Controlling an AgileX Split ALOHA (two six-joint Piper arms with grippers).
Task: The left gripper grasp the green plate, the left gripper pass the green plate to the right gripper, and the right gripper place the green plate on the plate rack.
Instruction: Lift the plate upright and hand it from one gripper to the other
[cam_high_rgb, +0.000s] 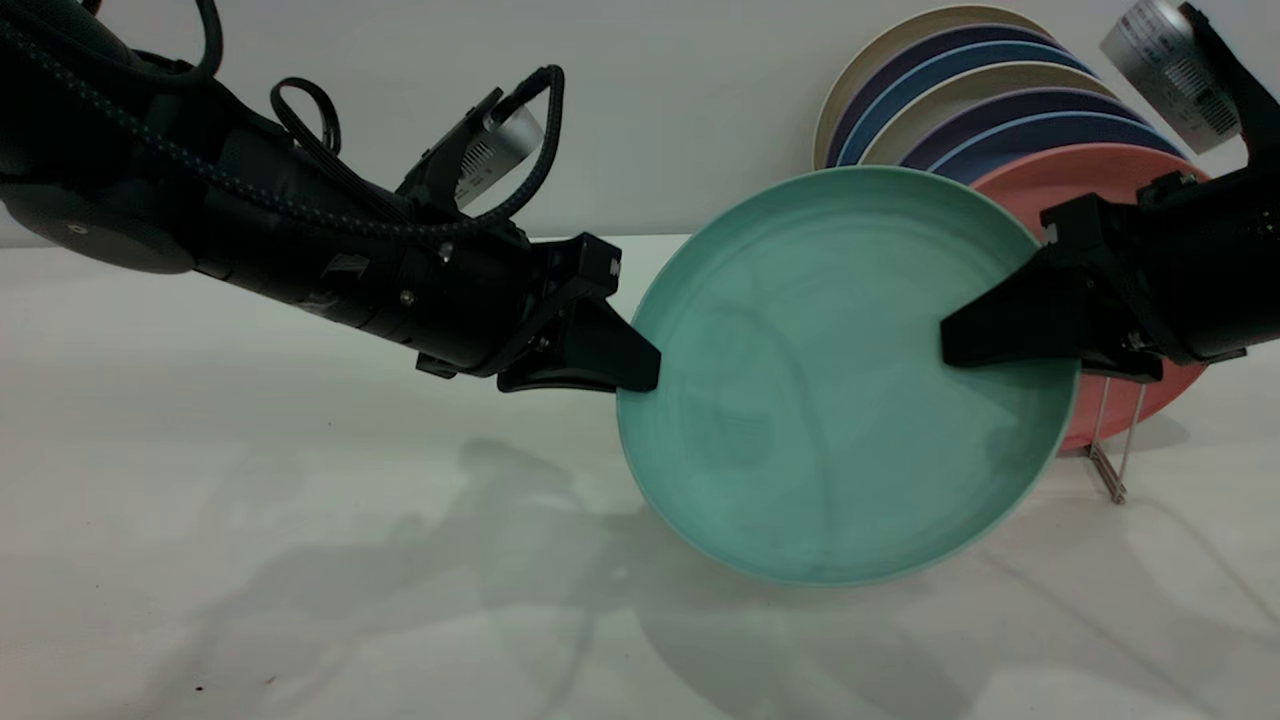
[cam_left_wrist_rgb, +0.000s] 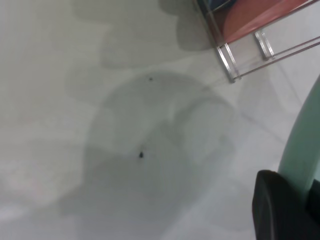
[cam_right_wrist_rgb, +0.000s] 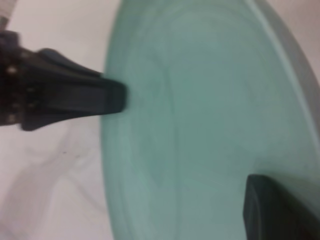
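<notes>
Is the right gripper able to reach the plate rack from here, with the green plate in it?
Probably yes. The right gripper grips the green plate just in front of the plate rack, but the left gripper also grips the opposite rim.

lab bench | bare white table (cam_high_rgb: 300, 560) (plain wall (cam_high_rgb: 700, 100) behind)
</notes>
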